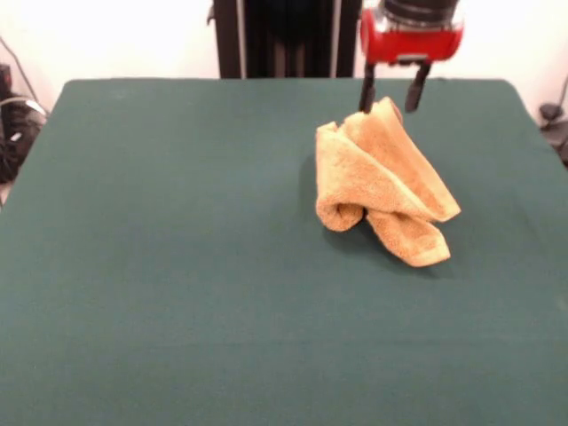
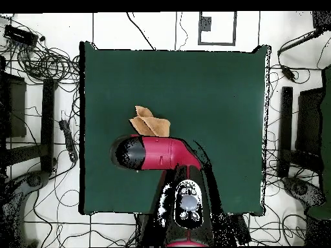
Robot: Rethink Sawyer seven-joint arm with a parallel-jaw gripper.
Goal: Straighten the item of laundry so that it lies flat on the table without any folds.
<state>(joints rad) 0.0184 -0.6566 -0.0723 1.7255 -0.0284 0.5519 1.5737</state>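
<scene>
Nearest, bare green table point(image 1: 177, 266) stretches wide; farther back, right of centre, the golden-tan towel point(image 1: 382, 182) rises in a crumpled, folded peak. Behind its top, the gripper point(image 1: 390, 96) hangs with fingers apart, straddling the towel's tip without clamping it.

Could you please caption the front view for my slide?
Open gripper straddles the peak of a crumpled tan towel on the green table.

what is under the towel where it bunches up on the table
Only the green table shows around the towel, which stands crumpled with folds hanging. Its lower layers hide what lies beneath. The gripper straddles its top corner, jaws either side; the arm covers part of it from overhead.
</scene>
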